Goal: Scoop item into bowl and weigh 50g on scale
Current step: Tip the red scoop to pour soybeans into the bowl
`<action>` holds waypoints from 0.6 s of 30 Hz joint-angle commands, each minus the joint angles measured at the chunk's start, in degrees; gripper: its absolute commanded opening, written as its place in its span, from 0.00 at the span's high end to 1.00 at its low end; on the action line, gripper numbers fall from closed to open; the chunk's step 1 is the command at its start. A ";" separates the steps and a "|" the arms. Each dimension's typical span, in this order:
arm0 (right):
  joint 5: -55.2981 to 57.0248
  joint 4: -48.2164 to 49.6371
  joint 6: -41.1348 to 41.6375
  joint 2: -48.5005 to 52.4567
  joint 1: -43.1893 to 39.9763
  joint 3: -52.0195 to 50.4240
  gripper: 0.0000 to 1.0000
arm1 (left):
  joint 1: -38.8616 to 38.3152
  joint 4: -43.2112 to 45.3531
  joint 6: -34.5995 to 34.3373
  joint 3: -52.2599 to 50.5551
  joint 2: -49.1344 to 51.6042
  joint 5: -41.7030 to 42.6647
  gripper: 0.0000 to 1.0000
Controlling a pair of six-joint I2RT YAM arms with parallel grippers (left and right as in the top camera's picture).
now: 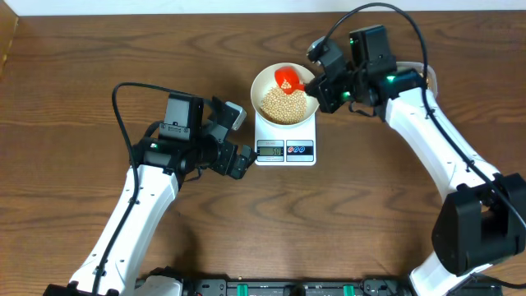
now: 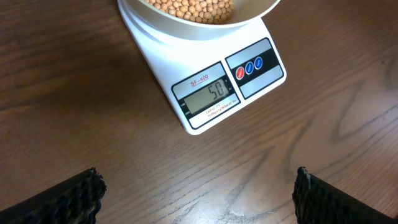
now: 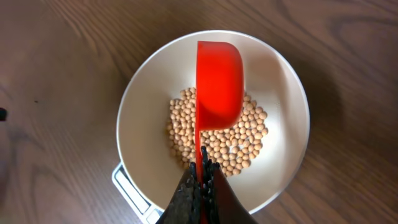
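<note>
Evidently the weighing step is nearing its end. The right fingers (image 3: 202,180) are pinching fully shut on the thin handle of the red scoop (image 3: 219,81), which is hanging over the white bowl (image 3: 134,118) and shows only its back in the right wrist view. The beans (image 3: 239,146) are lying in a shallow heap at the bottom of the bowl. The bowl is sitting on the scale (image 2: 186,43), which is resting on the wooden table (image 2: 62,93).

The left fingers (image 1: 239,162) are standing spread wide with nothing between them, hovering near the scale's front edge — their camera is looking straight at the display (image 2: 208,96), which is reading 50. Judging by that, the target weight is being met and no further scoop seems needed.

The next move is calling for care — lifting the scoop up and away without brushing the rim or pressing on the bowl, since either could shift the reading, and a clinging bean dropping in would push it over.
</note>
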 commanded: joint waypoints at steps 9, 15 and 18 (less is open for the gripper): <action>-4.50 0.07 1.92 -1.75 -1.14 0.55 0.99 | -0.07 -0.02 0.35 1.07 -0.48 -0.15 0.01; -4.50 0.07 1.95 -1.75 -1.14 0.55 0.99 | -0.07 -0.02 0.35 1.07 -0.48 -0.15 0.01; -4.50 0.07 2.14 -1.75 -1.14 0.55 0.99 | -0.07 -0.02 0.35 1.07 -0.48 -0.15 0.01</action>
